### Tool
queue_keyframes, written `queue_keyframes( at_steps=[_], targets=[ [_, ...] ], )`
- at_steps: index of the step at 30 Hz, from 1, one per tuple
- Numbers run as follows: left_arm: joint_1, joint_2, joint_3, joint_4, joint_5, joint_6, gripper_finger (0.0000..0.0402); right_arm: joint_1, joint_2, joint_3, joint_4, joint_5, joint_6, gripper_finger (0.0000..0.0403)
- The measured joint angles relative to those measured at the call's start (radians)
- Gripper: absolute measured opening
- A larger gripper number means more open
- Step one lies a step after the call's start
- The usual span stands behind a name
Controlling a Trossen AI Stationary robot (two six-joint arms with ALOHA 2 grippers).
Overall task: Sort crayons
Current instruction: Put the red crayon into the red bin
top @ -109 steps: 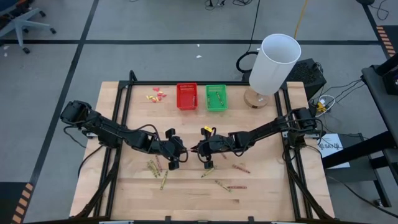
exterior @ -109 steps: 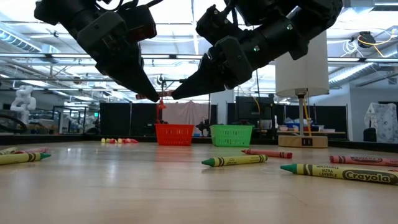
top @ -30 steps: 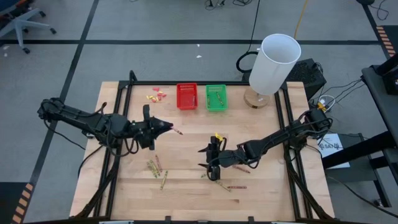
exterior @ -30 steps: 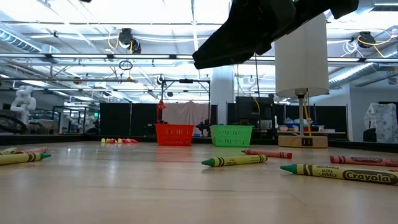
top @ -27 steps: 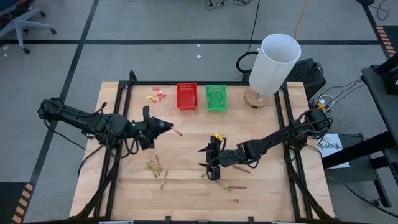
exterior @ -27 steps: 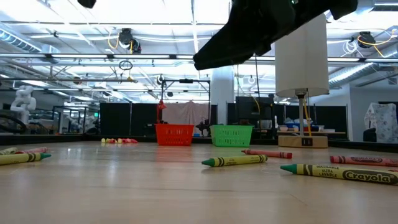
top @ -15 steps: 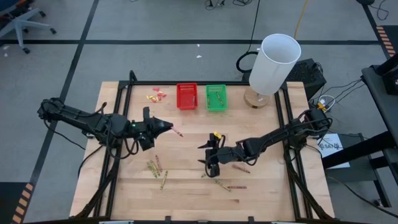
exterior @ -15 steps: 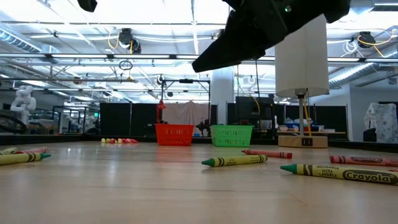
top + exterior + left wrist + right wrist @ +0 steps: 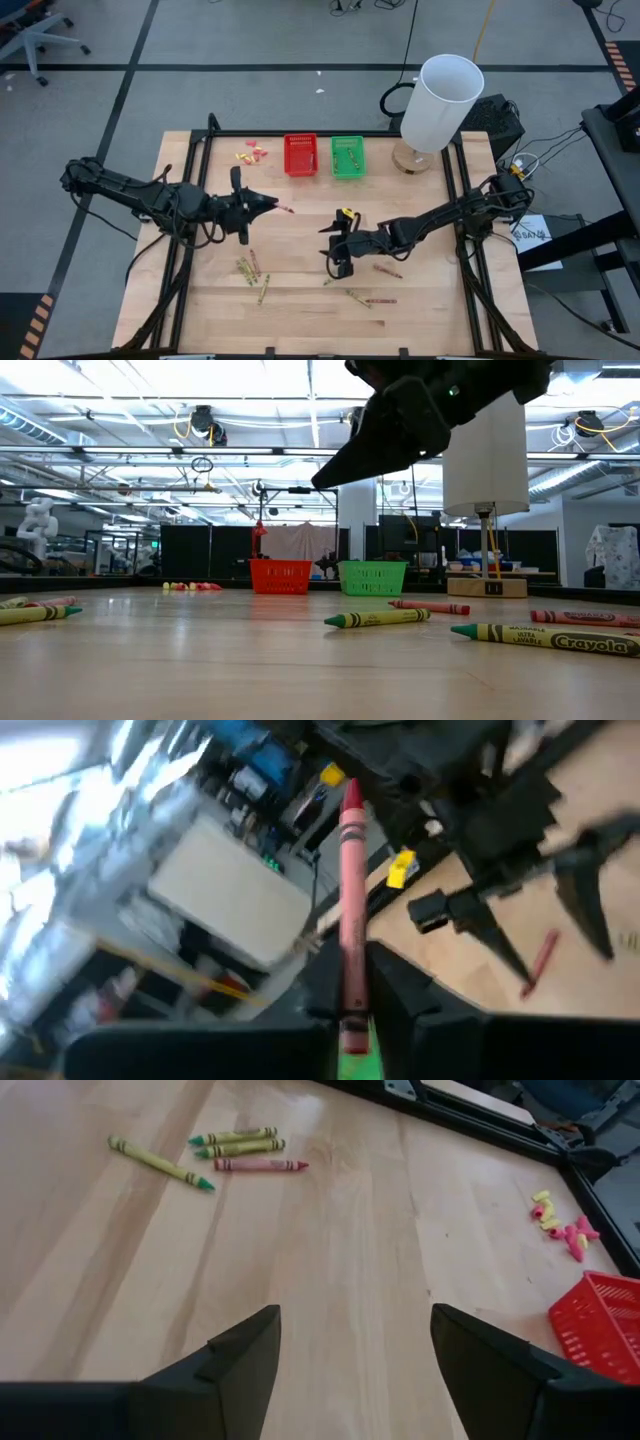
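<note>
My left gripper hangs over the table's left middle, shut on a red crayon whose tip points toward the table's right. My right gripper hovers open above the table's centre; the right wrist view shows only bare wood between its fingers. Loose crayons lie flat on the wood: a green and red cluster at the near left, and others at the near middle. A red basket and a green basket stand at the far edge. My left gripper pinches the red crayon by its blunt end between its two fingers. The fingers come level from the table's left and the crayon runs on along them. Most of its length sticks out ahead, lifted clear of the table.
A white lamp stands at the far right corner. Small yellow and pink scraps lie left of the red basket. In the low view, green crayons and red ones lie near the front. Black rails run along both table sides.
My left gripper has risen well up and shifted a little sideways, still holding the red crayon. My right gripper has moved a little toward the far edge, rolling slightly, and its fingers have opened.
</note>
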Motion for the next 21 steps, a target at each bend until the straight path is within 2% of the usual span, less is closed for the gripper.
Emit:
queue_keyframes(
  at_steps=[3, 6, 9, 15, 21],
  targets=[
    [0.001, 0.0, 0.0, -0.018, -0.014, -0.218, 0.0031, -0.004, 0.0, 0.0, -0.016, 0.0, -0.011, 0.0242],
    [0.02, 0.0, 0.0, -0.027, -0.078, -0.293, 0.0031, -0.014, 0.0, 0.0, -0.022, -0.001, 0.0, 0.0242],
    [0.067, 0.0, 0.0, -0.039, -0.094, -0.335, 0.0031, -0.021, 0.0, 0.0, -0.046, -0.002, 0.024, 0.0242],
    [0.265, 0.026, 0.0, -0.04, -0.095, -0.485, 0.0031, -0.019, 0.0, 0.0, -0.069, -0.003, 0.044, 0.0242],
    [0.484, 0.138, 0.0, -0.019, -0.097, -0.664, 0.0031, -0.02, 0.0, 0.0, -0.095, -0.002, 0.046, 0.0242]
  ],
)
